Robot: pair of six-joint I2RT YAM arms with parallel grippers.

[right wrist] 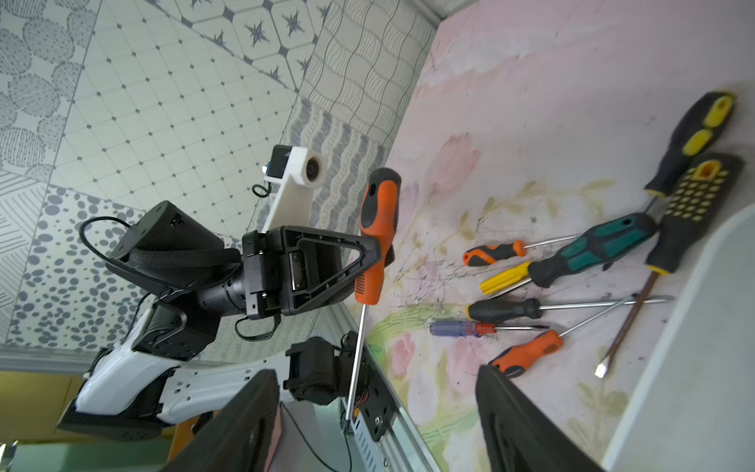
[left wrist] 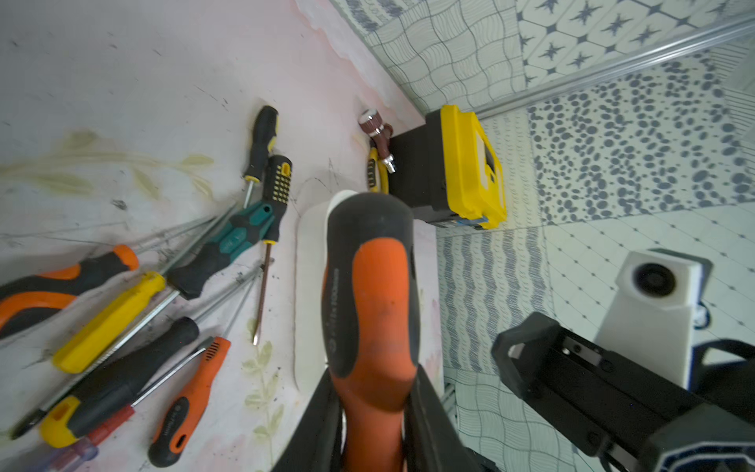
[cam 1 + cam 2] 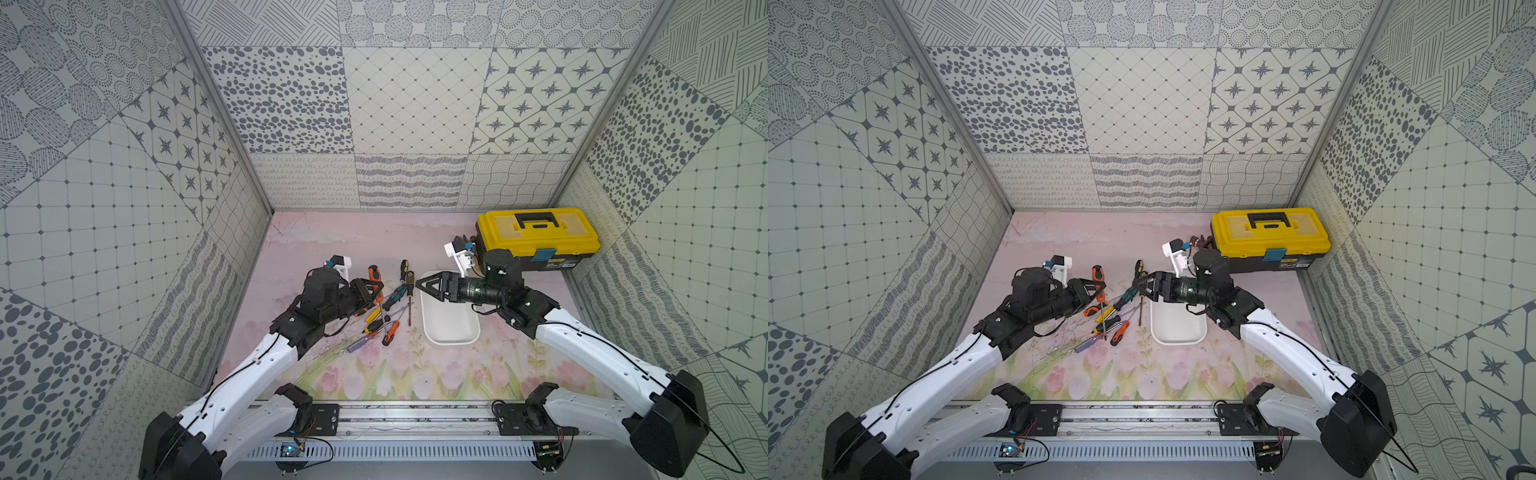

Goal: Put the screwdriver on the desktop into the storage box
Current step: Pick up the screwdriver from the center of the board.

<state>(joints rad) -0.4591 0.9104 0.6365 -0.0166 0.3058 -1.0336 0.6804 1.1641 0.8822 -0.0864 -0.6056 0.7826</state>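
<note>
My left gripper (image 3: 371, 291) (image 2: 371, 382) is shut on the orange-and-black handle of a screwdriver (image 3: 373, 275) (image 3: 1098, 275) (image 2: 374, 294). It holds the screwdriver above the pink flowered desktop (image 3: 332, 241), handle up and shaft slanting down, as the right wrist view shows (image 1: 378, 229). The white storage box (image 3: 451, 328) (image 3: 1177, 328) (image 1: 694, 327) lies to the right of it and holds nothing. My right gripper (image 3: 419, 286) (image 3: 1136, 286) (image 1: 378, 370) hangs open over the box's far end, facing the left gripper, nothing between its fingers.
Several loose screwdrivers (image 3: 388, 316) (image 2: 171, 286) lie in a heap on the desktop between the left gripper and the box. A yellow-lidded black toolbox (image 3: 536, 237) (image 3: 1268, 237) stands at the back right, a dark red tool (image 2: 376, 130) beside it. Patterned walls enclose three sides.
</note>
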